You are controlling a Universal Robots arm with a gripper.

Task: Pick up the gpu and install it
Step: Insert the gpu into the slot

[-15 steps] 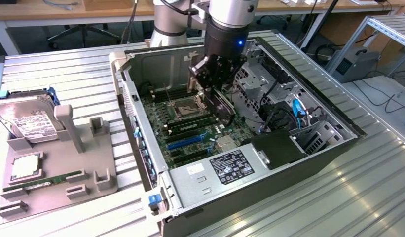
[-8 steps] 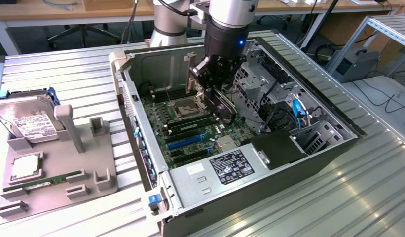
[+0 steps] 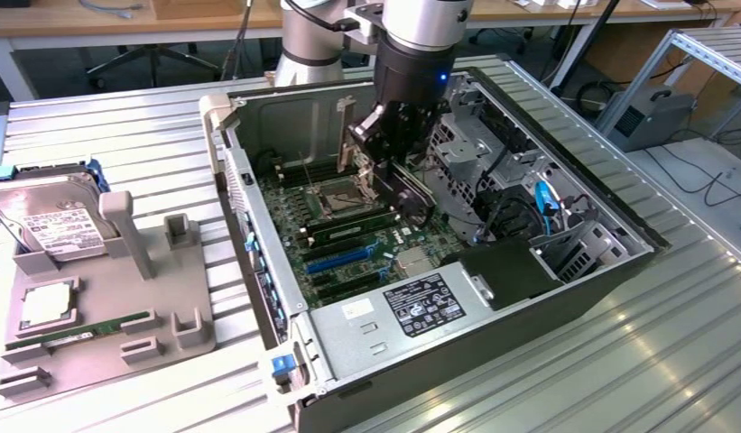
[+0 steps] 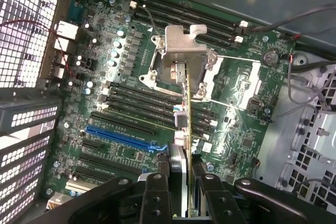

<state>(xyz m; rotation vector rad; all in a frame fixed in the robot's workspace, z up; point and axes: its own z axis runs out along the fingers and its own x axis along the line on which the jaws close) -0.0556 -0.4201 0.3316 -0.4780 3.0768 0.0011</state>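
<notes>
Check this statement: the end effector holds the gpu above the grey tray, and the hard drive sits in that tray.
Wrong in one respect. The end effector holds the gpu above the motherboard inside the open computer case, not above the grey tray. The exterior view shows this. The hard drive does sit in that tray.

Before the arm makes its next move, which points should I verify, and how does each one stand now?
1. gpu held by the gripper: ok, it is clamped from both sides.
2. gpu above the blue slot: not ok, it hangs near the CPU socket.
3. gpu in line with the slots: not ok, in the wrist view it runs across them.
4. Blue slot free: ok, nothing sits in it.
5. Slot latch open: cannot tell.
</notes>
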